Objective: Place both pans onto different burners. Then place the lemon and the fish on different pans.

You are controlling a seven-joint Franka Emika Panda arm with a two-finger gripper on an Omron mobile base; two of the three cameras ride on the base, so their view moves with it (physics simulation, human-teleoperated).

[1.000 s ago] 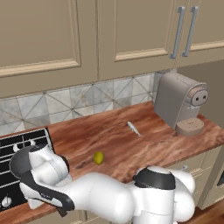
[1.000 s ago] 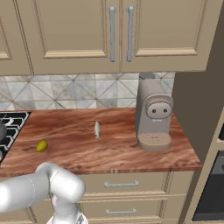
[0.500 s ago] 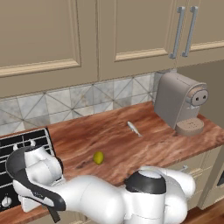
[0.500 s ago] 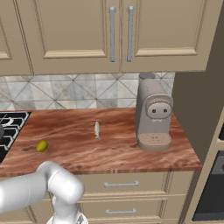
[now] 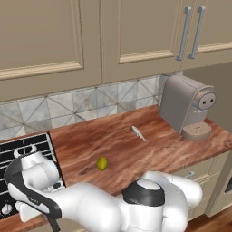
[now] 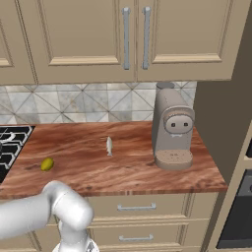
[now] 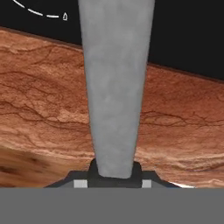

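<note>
Tool (image 7: 114,173) is low at the front edge of the counter (image 5: 136,156), next to the hob (image 5: 23,148). In the hand view its two dark tips sit either side of the near end of a grey tapering handle (image 7: 116,87). The handle runs away from the tool across the wood grain and over the black hob surface (image 7: 188,39). The tips are close against the handle, but I cannot tell whether they are actually pinching it or standing just off it. It looks like a pan handle; what it is joined to cannot be made out. A white dashed knob marking (image 7: 39,13) is on the hob beside the handle. Lemon (image 5: 102,163) lies on the bare counter near the front, a little right of the hob, also seen in the right base view (image 6: 47,164). Fish (image 5: 139,133) lies flat mid-counter, well apart from the lemon, between it and the coffee machine (image 5: 186,108); it shows as well in the right base view (image 6: 109,145). The coffee machine stands at the right end of the counter, under the wall cabinets (image 6: 133,39).
</note>
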